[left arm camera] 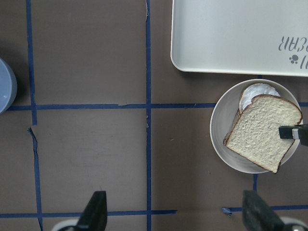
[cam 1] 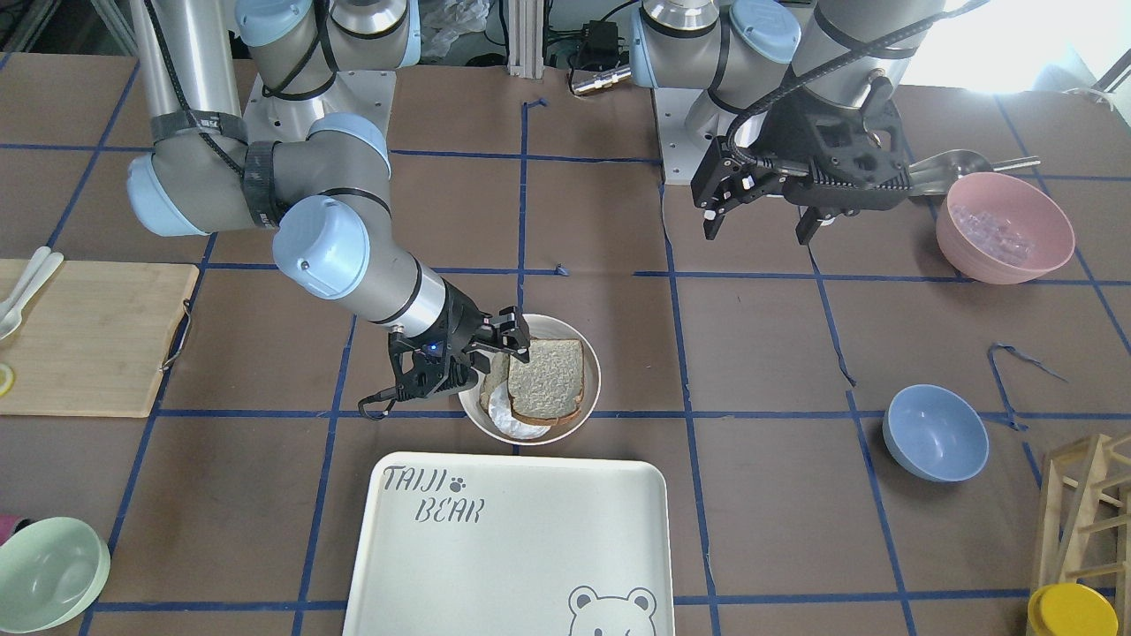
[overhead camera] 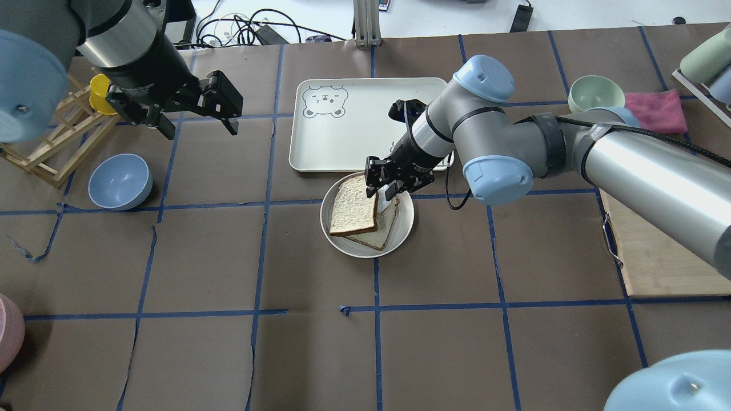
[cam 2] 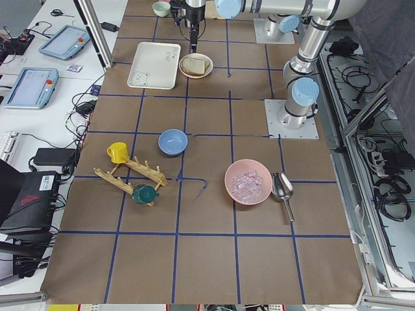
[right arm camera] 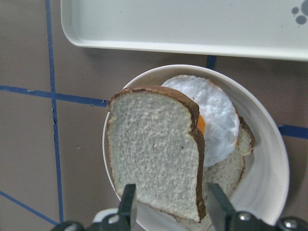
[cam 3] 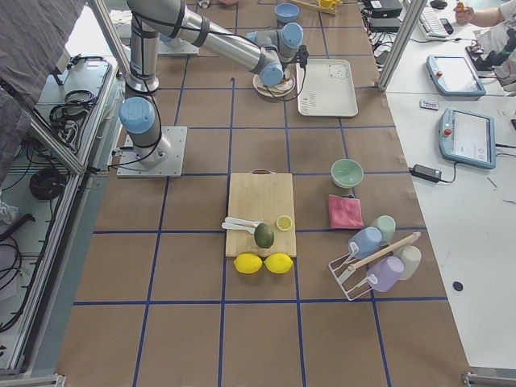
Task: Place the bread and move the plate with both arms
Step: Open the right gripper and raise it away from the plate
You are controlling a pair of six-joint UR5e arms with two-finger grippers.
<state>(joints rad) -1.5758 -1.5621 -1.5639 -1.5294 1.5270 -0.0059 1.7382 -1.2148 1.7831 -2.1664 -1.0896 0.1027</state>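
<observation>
The bread (right arm camera: 154, 159), a thick slice with a dark crust, is tilted over the plate (right arm camera: 269, 163). My right gripper (right arm camera: 173, 195) is opening at the bread's edge, which is raised. The bread's low edge is down by a thinner slice (overhead camera: 384, 229) and a fried egg (right arm camera: 219, 120) in the plate. The overhead view shows the right gripper (overhead camera: 384, 187) at the plate's far right rim (overhead camera: 401, 233). My left gripper (overhead camera: 201, 131) is open and empty above bare table, well to the left of the plate. The left wrist view shows the bread (left arm camera: 260, 137).
The TAIJI BEAR tray (overhead camera: 354, 125) lies just beyond the plate. A blue bowl (overhead camera: 120, 181) and a wooden rack (overhead camera: 51, 142) stand at the left. A pink bowl (cam 1: 1005, 227), a cutting board (cam 1: 88, 336) and a mint bowl (cam 1: 49, 574) stand further off.
</observation>
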